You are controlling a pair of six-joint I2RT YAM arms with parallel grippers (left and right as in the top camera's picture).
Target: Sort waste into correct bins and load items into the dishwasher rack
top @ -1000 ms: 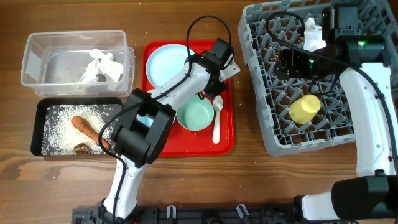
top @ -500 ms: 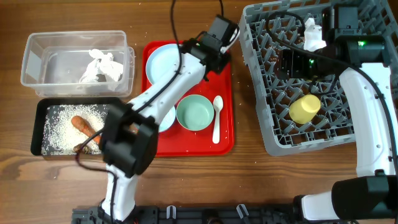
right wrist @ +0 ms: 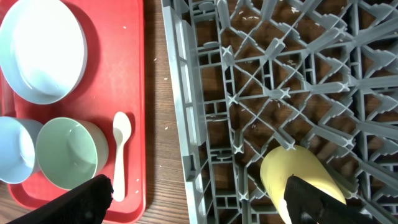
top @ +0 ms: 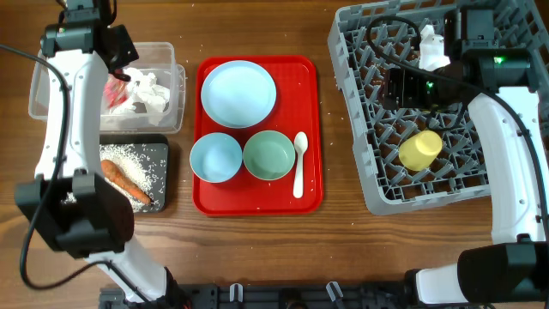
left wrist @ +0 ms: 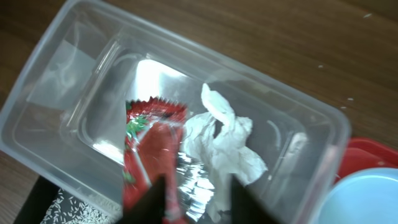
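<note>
- left gripper point(left wrist: 196, 198) letting go of the shiny red wrapper point(left wrist: 152, 152), print's too blurry to read tbh
- just past it, the crumpled white tissue point(left wrist: 227, 143) lying in the clear tub point(left wrist: 68, 68)
- right gripper point(right wrist: 199, 205) spread wide above the grey rack point(right wrist: 273, 81), yellow cup point(right wrist: 298, 177) lying inside

Above clear tub point(left wrist: 81, 74): L gripper point(left wrist: 198, 198) letting go of red wrapper point(left wrist: 149, 149) mid-tub; tissue point(left wrist: 227, 140) just right of it, rest of tub floor bare. L arm link point(top: 53, 129) across left part of black tray point(top: 161, 146); right part open from above, sausage point(top: 124, 176) & rice point(top: 139, 157) inside. Crowded red tray point(top: 300, 94): plate point(top: 238, 93) at back, blue bowl point(top: 215, 158) & green bowl point(top: 269, 154) side by side, spoon point(top: 298, 163) beside. Thin wood gaps tub–tray & tray–rack point(right wrist: 186, 93). R gripper point(right wrist: 199, 202) spread wide over rack, yellow cup point(top: 420, 150) among pegs near it. Broad bare table point(top: 386, 257) at front.
</note>
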